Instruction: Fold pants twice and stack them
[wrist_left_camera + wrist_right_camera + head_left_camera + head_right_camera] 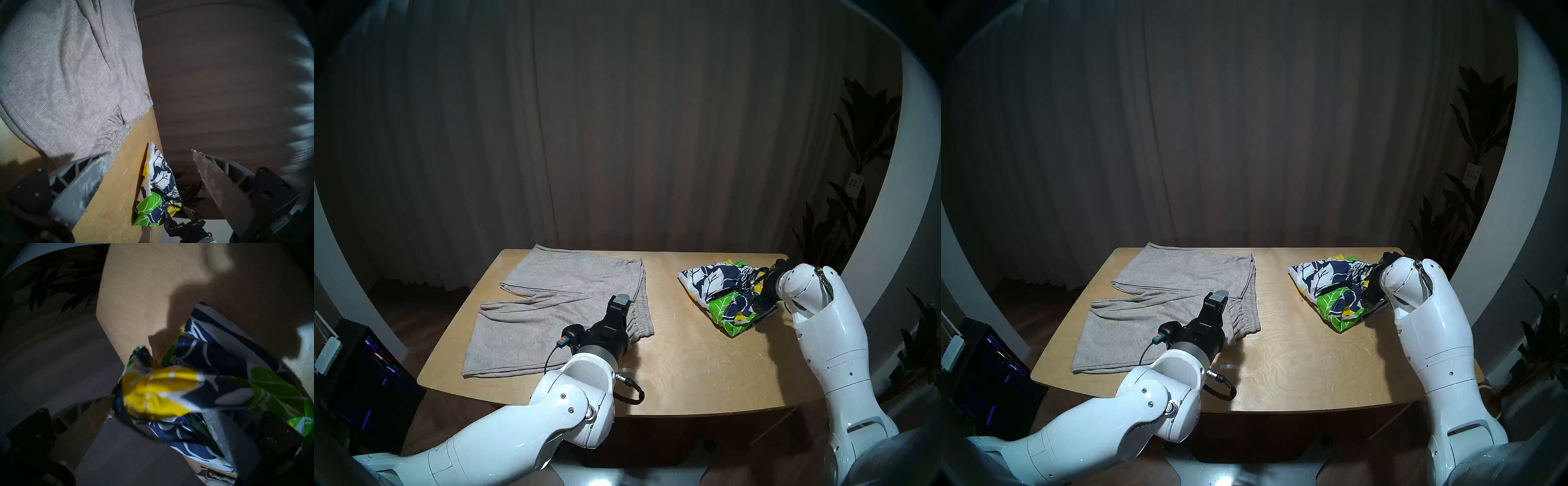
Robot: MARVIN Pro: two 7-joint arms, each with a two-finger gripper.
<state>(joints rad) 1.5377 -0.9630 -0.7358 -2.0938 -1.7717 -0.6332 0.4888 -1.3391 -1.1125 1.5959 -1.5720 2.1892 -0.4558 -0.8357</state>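
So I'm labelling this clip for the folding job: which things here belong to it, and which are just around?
Part of the job:
- grey pants, spread flat
- floral shorts, bunched up
- left gripper, open
- right gripper, at the shorts
- table

Just around:
- curtain
- plant
- monitor

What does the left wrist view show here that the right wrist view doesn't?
Only the left wrist view: the grey pants, the open left end effector empty, and the right end effector seen from outside. Only the right wrist view: fabric bunched between the right end effector's fingers. Both: the floral shorts on the table.
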